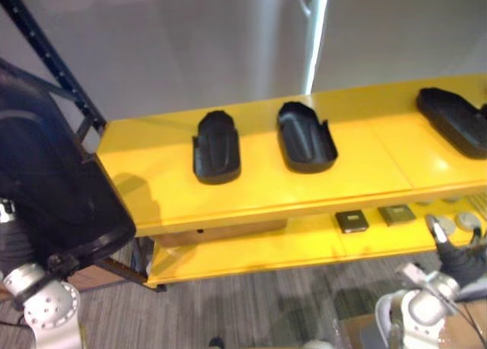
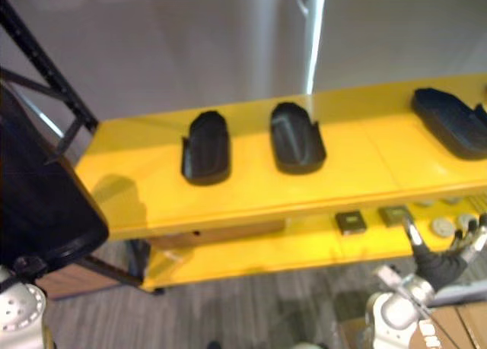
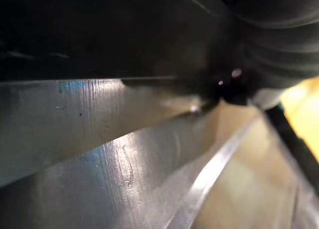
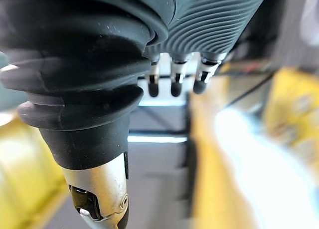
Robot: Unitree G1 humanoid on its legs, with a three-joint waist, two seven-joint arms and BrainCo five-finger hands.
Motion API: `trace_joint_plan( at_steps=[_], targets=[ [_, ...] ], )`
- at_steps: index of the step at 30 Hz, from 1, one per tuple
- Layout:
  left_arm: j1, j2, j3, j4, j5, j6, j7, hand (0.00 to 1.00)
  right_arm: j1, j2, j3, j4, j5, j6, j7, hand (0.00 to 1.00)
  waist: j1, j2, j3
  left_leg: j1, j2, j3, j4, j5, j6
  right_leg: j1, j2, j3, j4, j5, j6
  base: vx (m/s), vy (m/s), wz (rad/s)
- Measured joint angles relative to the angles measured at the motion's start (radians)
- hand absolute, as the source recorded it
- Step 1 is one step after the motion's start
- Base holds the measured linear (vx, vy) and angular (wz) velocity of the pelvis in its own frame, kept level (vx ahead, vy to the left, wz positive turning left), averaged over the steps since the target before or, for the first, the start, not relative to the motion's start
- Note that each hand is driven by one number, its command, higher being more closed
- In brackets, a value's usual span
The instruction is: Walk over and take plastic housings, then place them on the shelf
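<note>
The top shelf lies bare along its front edge and in the wide gap between the middle housing and the right housing, while a fourth housing and a black post crowd its left end.

Three black plastic housings lie hollow side up on the top board of the yellow shelf, apart from each other. The left housing is narrow with a rounded far end. The middle housing is wider and angled a little to my right. The third housing lies at the right edge, partly cut off. A fourth housing looms at my left, before the shelf's left end.
</note>
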Motion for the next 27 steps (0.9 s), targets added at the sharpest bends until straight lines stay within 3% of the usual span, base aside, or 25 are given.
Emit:
trace_joint_plan(
  at_steps=[6,9,12,18,22,26,27],
  targets=[
    [-0.180,0.310,-0.055,0.332,-0.009,0.166,-0.127,1.00,0.062,-0.006,-0.007,0.250,0.001,0.035,0.004,0.00,-0.016,-0.012,0.000,0.003,-0.003,0.044,-0.002,-0.006,0.001,-0.041,0.001,0.053,0.032,-0.008,-0.011,-0.02,0.014,-0.19],
    [-0.283,0.420,-0.126,0.438,-0.007,0.222,-0.201,1.00,0.074,-0.006,-0.007,0.344,0.023,0.040,0.012,0.00,-0.022,-0.026,0.001,0.010,-0.004,0.050,-0.004,-0.006,0.000,-0.043,0.002,0.063,0.037,-0.010,-0.015,0.00,0.003,-0.10],
    [-0.343,0.484,-0.172,0.474,-0.004,0.247,-0.261,1.00,0.077,-0.006,-0.008,0.430,0.059,0.056,0.023,0.00,-0.035,-0.043,0.003,0.016,-0.002,0.055,-0.005,-0.009,-0.002,-0.043,0.006,0.074,0.038,-0.017,-0.026,0.00,0.001,-0.06],
    [-0.437,0.521,-0.277,0.532,0.051,0.321,-0.387,1.00,0.086,0.004,-0.034,0.567,0.161,0.082,0.023,0.00,-0.049,-0.060,-0.004,0.021,-0.001,0.079,-0.006,-0.013,-0.002,-0.052,0.013,0.098,0.038,-0.011,-0.038,0.01,0.002,-0.09],
    [-0.447,0.521,-0.313,0.580,0.107,0.389,-0.469,1.00,0.099,0.024,-0.077,0.640,0.180,0.082,0.044,0.00,-0.065,-0.069,-0.009,0.038,0.023,0.100,-0.008,-0.023,-0.009,-0.052,0.043,0.138,0.037,0.018,-0.083,0.00,-0.003,-0.14],
    [-0.447,0.521,-0.336,0.615,0.121,0.424,-0.494,1.00,0.143,0.052,-0.088,0.683,0.179,0.083,0.064,0.00,-0.074,-0.093,-0.023,0.039,0.027,0.103,-0.012,-0.037,-0.011,-0.053,0.047,0.140,0.036,0.018,-0.089,-0.01,-0.003,-0.04],
    [-0.447,0.521,-0.336,0.633,0.124,0.432,-0.495,1.00,0.149,0.055,-0.091,0.696,0.180,0.083,0.064,0.00,-0.074,-0.095,-0.024,0.039,0.036,0.103,-0.012,-0.037,-0.011,-0.054,0.057,0.140,0.036,0.028,-0.109,0.00,0.000,0.00]
  ],
)
